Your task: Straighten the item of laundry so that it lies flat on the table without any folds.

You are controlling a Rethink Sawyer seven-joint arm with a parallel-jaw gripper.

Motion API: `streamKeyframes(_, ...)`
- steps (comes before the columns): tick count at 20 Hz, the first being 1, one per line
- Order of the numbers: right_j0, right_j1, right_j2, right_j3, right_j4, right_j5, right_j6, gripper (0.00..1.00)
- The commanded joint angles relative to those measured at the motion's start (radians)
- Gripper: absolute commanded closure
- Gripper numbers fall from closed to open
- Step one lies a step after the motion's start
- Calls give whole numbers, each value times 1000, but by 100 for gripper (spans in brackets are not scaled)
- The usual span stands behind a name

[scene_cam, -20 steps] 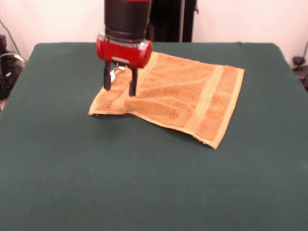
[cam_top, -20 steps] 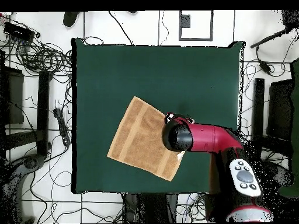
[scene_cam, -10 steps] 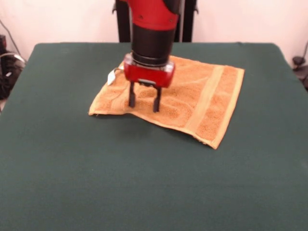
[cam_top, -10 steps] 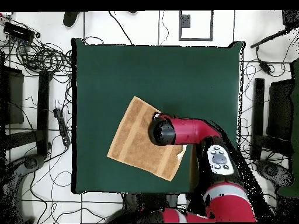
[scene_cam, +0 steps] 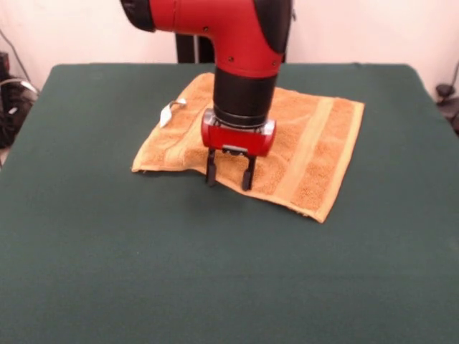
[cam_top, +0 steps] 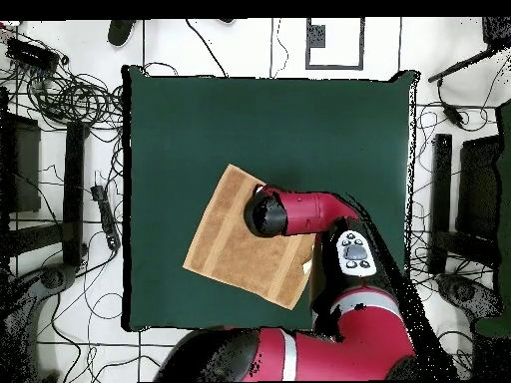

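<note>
The item of laundry, an orange-tan towel (scene_cam: 308,143) (cam_top: 225,244), lies spread on the green table (scene_cam: 107,251) (cam_top: 329,130), with a lighter band near its right edge and a white label tag (scene_cam: 166,113) at its far left corner. A fold or ridge runs along its near edge under the gripper. My gripper (scene_cam: 229,175) hangs open over that near edge, fingertips just above or touching the cloth, nothing between them. In the overhead view the arm's wrist (cam_top: 261,214) hides the gripper and part of the towel.
Wide green table surface lies in front of and left of the towel. Cables and stands (cam_top: 60,100) ring the table on the floor. The arm's body (cam_top: 339,339) covers the table's bottom right corner in the overhead view.
The gripper has travelled from the towel's far left corner toward its near edge and dropped lower. The towel looks unmoved.
</note>
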Motion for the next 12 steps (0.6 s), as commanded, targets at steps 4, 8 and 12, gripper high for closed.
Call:
streamKeyframes(4,-26,160,40,-131,10,17,48,0)
streamKeyframes(8,-19,188,25,-155,-10,-16,49,0)
streamKeyframes(12,64,242,-92,-251,-37,-126,123,0)
